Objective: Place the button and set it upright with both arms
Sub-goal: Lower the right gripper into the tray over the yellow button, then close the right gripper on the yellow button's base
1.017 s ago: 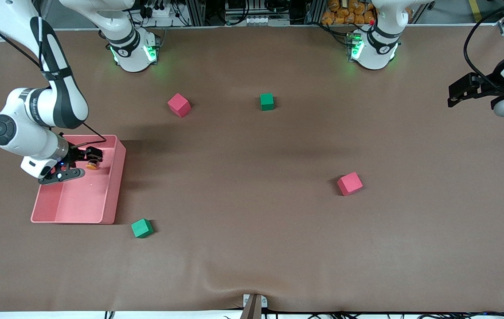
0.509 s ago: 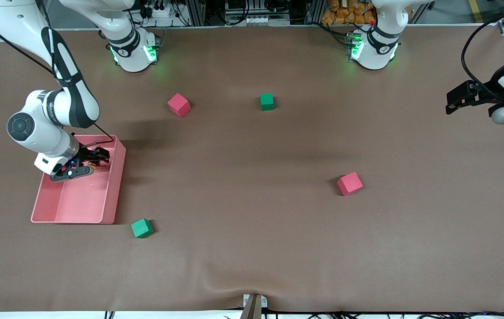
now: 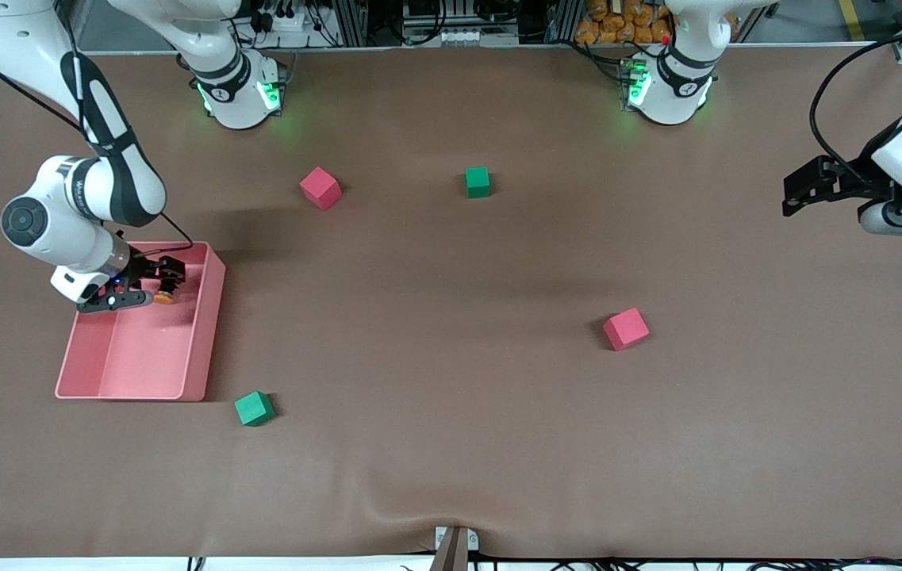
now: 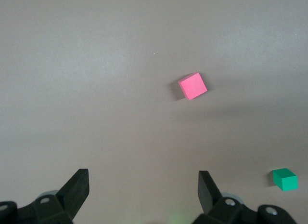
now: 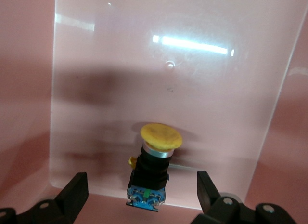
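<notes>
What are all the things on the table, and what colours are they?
Button: one, orange cap on a black body, lying on its side in the pink tray.
Tray: one, pink, at the right arm's end of the table.
Red cubes: two, one near the robots' bases, one toward the left arm's end.
Green cubes: two, one beside the first red cube, one beside the tray, nearer the front camera.
Table: one, brown cover.
Right gripper: black, open, over the button in the tray.
Left gripper: black, open, waiting over the table's left-arm end.
</notes>
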Tool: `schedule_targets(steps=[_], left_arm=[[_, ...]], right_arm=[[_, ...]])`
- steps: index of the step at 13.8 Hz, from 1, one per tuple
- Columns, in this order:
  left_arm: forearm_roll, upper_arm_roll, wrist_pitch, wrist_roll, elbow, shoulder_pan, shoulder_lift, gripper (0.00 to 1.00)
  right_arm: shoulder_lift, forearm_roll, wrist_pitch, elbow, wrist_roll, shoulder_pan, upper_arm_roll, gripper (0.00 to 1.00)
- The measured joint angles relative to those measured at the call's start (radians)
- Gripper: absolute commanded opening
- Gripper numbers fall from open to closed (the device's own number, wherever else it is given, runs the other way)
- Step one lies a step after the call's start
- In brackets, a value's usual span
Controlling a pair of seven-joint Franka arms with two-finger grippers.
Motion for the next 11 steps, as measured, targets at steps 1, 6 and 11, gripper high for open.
schedule_targets(steps=[1,6,11], left_arm=[[0.0,0.0,0.0,0.0,0.0,0.0,0.001,1.0],[0.0,0.0,0.01,-0.001,0.0,0.0,0.009,1.0],[0.0,0.0,0.018,-0.001,0.0,0.0,0.016,1.0]], right_arm=[[0.0,0.0,0.001,-0.004,0.002,0.0,0.001,1.0],[0.0,0.0,0.004,-0.013,0.02,0.0,0.001,1.0],[0.02,0.0,0.01,-0.043,0.04,0.0,0.0,1.0]])
